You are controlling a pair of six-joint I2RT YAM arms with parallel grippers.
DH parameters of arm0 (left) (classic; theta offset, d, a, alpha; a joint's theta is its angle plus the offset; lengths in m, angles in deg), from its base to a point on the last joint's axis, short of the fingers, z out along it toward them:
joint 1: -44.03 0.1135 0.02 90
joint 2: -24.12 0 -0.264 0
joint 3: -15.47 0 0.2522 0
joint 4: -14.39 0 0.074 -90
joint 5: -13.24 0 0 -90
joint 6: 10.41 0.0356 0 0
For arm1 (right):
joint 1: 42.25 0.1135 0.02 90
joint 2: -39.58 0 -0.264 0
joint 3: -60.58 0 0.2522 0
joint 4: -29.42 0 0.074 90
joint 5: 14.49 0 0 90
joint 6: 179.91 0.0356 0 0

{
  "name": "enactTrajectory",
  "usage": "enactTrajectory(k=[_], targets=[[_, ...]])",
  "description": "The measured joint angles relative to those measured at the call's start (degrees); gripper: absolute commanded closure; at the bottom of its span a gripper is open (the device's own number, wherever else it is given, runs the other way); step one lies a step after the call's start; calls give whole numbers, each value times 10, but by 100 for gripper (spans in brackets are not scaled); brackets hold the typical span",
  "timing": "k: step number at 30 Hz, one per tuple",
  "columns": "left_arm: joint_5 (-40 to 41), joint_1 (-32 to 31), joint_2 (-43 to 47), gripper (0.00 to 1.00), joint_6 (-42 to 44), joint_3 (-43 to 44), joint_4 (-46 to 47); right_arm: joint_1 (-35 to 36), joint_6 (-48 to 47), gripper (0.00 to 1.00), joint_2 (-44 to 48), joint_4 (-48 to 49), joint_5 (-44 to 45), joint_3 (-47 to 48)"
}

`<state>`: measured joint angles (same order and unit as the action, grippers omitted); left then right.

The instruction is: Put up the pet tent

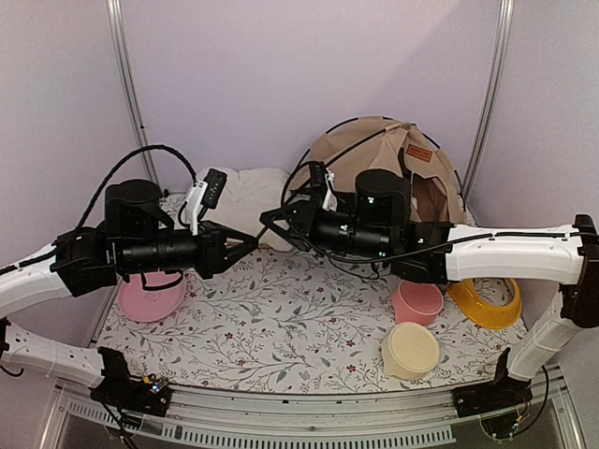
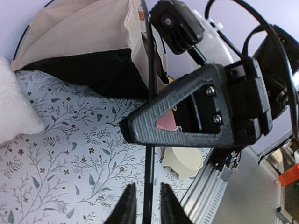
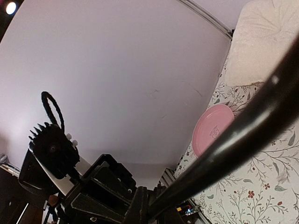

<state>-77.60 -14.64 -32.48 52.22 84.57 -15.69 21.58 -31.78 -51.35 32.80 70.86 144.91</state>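
The tan pet tent (image 1: 374, 154) stands at the back right, with black poles and a brown label patch (image 1: 426, 155). It also shows in the left wrist view (image 2: 79, 28). A thin black pole (image 2: 148, 177) runs from my right gripper down between my left gripper's (image 2: 148, 207) fingers, with a small gap on each side. My left gripper (image 1: 251, 241) is slightly open around the pole. My right gripper (image 1: 271, 221) faces it, tip to tip, over the middle of the mat. In the right wrist view the right gripper (image 3: 154, 210) is shut on the pole (image 3: 252, 126).
A floral mat (image 1: 281, 318) covers the table. A white cushion (image 1: 248, 192) lies at the back centre and a pink plate (image 1: 150, 297) on the left. A pink bowl (image 1: 418, 301), a cream bowl (image 1: 412, 349) and a yellow ring dish (image 1: 487, 301) sit at the right front.
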Motion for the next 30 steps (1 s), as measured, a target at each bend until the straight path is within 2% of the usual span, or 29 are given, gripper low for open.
enactTrajectory(k=[2,4,9,14,17,20,23,26,30], targets=[[-1,-1,2,60,2,0,2,1,-9,100,2,-17,-1,2],[-2,-2,12,55,3,0,4,3,-21,100,4,-38,-2,4],[7,-2,73,49,15,2,17,3,-49,100,4,-101,-9,38],[85,8,111,43,25,24,18,3,-78,100,4,-148,-30,91],[107,59,114,43,25,27,20,4,-93,100,5,-169,-42,117],[77,138,94,43,25,7,49,4,-105,100,5,-191,-52,136],[41,189,69,44,23,-18,82,4,-111,100,6,-207,-64,149],[-14,208,20,46,23,-48,144,4,-113,100,6,-218,-74,157],[-78,198,-78,43,24,-71,237,4,-112,100,6,-225,-91,162]])
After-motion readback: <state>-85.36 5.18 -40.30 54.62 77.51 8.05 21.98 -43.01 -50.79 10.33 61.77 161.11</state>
